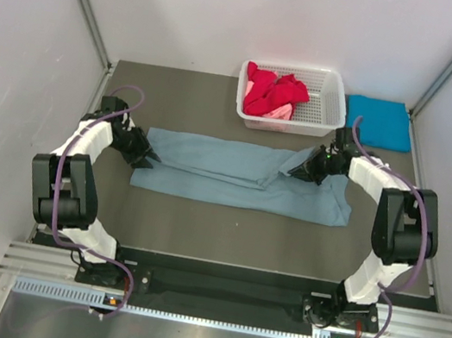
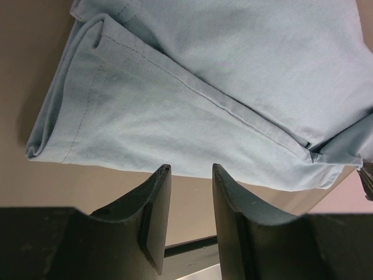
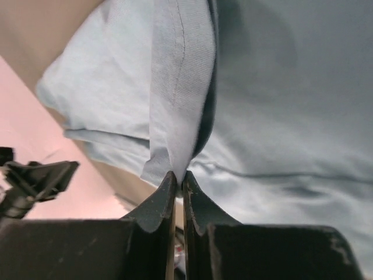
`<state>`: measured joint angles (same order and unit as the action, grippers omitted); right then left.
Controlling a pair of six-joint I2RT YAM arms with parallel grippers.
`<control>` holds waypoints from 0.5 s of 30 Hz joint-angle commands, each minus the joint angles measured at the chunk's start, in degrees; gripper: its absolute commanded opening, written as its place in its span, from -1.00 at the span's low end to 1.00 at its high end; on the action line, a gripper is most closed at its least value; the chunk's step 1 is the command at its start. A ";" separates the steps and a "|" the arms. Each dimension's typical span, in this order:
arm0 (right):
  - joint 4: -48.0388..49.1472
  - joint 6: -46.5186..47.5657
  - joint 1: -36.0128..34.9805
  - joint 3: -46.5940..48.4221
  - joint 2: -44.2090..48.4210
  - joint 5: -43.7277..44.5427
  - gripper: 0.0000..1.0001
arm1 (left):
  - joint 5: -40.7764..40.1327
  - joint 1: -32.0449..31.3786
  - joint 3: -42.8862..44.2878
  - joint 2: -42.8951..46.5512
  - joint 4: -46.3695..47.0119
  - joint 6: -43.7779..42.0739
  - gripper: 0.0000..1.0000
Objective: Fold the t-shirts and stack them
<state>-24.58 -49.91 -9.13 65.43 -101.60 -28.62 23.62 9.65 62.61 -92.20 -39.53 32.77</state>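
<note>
The large grey-blue t-shirt [image 1: 233, 177] lies folded into a long band across the middle of the table. My right gripper [image 1: 297, 171] sits over its right part, shut on a raised pleat of the cloth [image 3: 180, 111] pinched between the fingertips [image 3: 179, 175]. My left gripper [image 1: 144, 156] is at the band's left end. In the left wrist view its jaws [image 2: 191, 170] stand open with nothing between them, and the shirt's hemmed edge [image 2: 175, 111] lies just beyond the tips. A folded turquoise t-shirt [image 1: 380, 123] rests at the back right. Red [image 1: 271, 88] and pink [image 1: 281, 111] t-shirts lie bunched in the basket.
The white lattice basket [image 1: 339, 103] stands at the back centre, just behind my right gripper. White walls with metal rails close in both sides. Bare brown tabletop [image 1: 198, 225] runs between the shirt and the arm bases.
</note>
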 commanded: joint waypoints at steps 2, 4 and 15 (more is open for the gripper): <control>1.82 -10.55 -0.98 -3.46 6.50 -0.83 -1.00 | 1.17 0.19 -0.38 2.03 0.68 -0.78 -0.21; 1.55 -12.57 -1.16 -4.78 8.77 0.14 -1.00 | 1.17 0.11 -1.08 2.46 0.86 -0.78 -0.21; -2.31 -13.73 -3.44 -11.37 12.66 6.12 -0.99 | 1.26 0.11 -4.07 5.02 0.59 -0.78 -0.21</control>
<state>-25.43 -62.87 -11.25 54.89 -91.55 -24.64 23.79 9.67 59.37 -90.04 -39.46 32.80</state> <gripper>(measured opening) 0.035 0.396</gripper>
